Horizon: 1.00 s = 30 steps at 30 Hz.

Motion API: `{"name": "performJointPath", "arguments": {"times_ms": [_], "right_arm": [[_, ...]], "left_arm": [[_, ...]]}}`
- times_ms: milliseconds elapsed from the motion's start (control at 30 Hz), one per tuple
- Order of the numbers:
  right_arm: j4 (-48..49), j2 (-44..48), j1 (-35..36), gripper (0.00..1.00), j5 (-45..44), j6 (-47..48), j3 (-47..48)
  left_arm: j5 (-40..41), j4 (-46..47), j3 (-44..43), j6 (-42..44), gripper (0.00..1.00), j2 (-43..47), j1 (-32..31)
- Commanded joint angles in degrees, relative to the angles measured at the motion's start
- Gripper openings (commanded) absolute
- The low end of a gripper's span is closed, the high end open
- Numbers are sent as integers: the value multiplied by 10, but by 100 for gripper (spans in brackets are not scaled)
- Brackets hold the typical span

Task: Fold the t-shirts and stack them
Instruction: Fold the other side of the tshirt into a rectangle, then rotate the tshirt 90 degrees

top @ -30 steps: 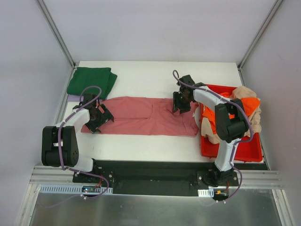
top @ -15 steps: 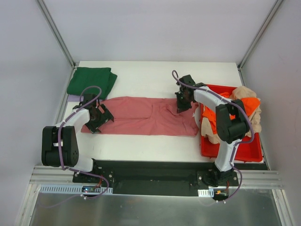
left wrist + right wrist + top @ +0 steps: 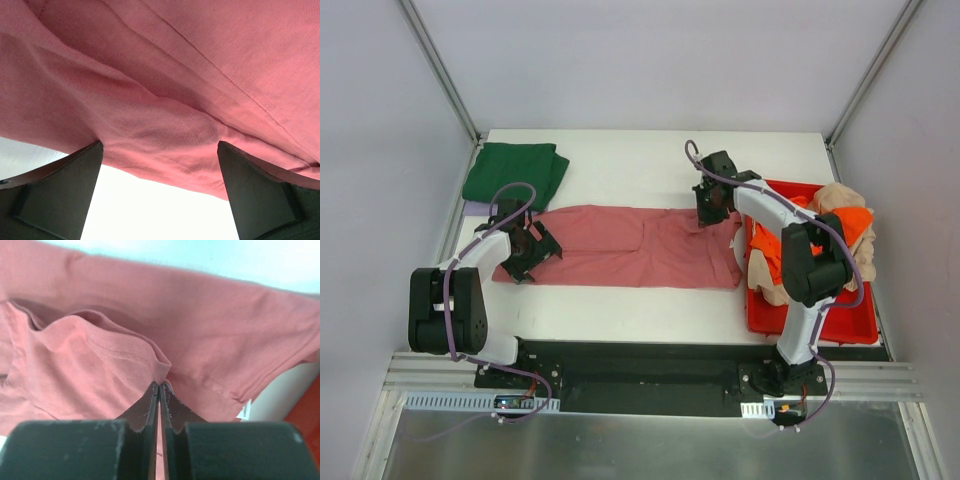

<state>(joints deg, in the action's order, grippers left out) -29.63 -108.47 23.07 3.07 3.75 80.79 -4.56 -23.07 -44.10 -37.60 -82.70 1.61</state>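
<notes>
A dusty rose-red t-shirt (image 3: pixel 630 245) lies stretched flat across the middle of the table. My left gripper (image 3: pixel 525 250) is open and sits low over the shirt's left end; in the left wrist view (image 3: pixel 160 145) the shirt's edge (image 3: pixel 165 120) lies between the spread fingers (image 3: pixel 65 190). My right gripper (image 3: pixel 710 208) is shut on a raised fold on the right part of the shirt; the right wrist view (image 3: pixel 159 385) shows the stitched cloth (image 3: pixel 115 355) pinched at the fingertips. A folded dark green t-shirt (image 3: pixel 513 172) lies at the back left on a pale lilac one (image 3: pixel 472 208).
A red plastic bin (image 3: pixel 810 310) stands at the right, holding a heap of orange (image 3: pixel 850 222) and beige (image 3: pixel 840 198) t-shirts. The right arm reaches across the bin's left rim. Bare white table lies behind and in front of the rose-red shirt.
My right gripper has closed on the right part of the shirt and moved slightly toward the back of the table, lifting a fold. The left gripper has not moved.
</notes>
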Motion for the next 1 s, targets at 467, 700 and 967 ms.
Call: {"name": "performJointPath", "arguments": {"times_ms": [467, 700, 967], "right_arm": [[17, 39, 4, 95, -123, -37, 8], [37, 212, 50, 96, 38, -56, -135], [122, 256, 138, 96, 56, -167, -285]], "left_arm": [[9, -24, 9, 4, 99, 43, 5], [-52, -33, -18, -18, 99, 118, -8], [-9, -32, -111, -30, 99, 70, -13]]}}
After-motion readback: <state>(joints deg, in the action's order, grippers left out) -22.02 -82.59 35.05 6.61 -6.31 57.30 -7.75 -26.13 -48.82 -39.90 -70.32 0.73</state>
